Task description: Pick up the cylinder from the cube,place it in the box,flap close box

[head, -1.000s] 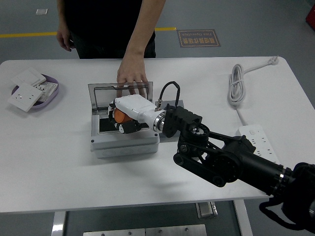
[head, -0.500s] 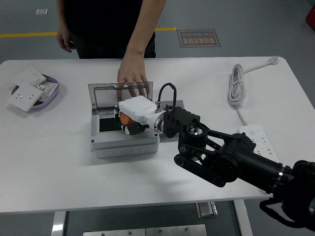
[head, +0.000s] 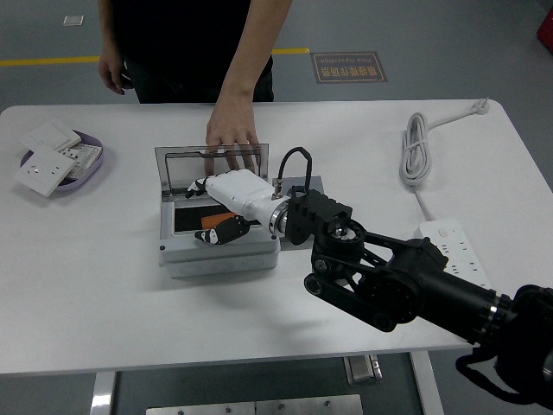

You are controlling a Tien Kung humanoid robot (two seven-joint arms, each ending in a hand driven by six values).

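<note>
near the middle of the white worktop [head: 104,285], toward its far edge, the robot's right hand [head: 232,201] reaches over the open grey box [head: 220,251], its fingers [head: 194,186] spread apart and holding nothing. the orange cylinder [head: 207,222] lies in the dark hollow of the box, just under the palm, only partly in sight between the thumb and the hand's white shell. from the far side of the worktop a person's hand [head: 232,138] rests on the upper edge of the raised clear lid [head: 212,164], steadying it upright. the left hand is out of view.

judging by how things lie, the placing looks done and the lid is the step in hand. to do it well, the hand would best lift clear of the hollow without nudging the cylinder, then come round behind the lid's far edge and press it down evenly toward the near edge of the worktop, with the fingers clear of the rim as it falls; the person's hand must also be off the lid first.

the cylinder appears small, bright orange and smooth; its full length and how it lies cannot be told, since the hand covers most of it. it should roll readily if bumped, though the box walls would hold it in.
</note>
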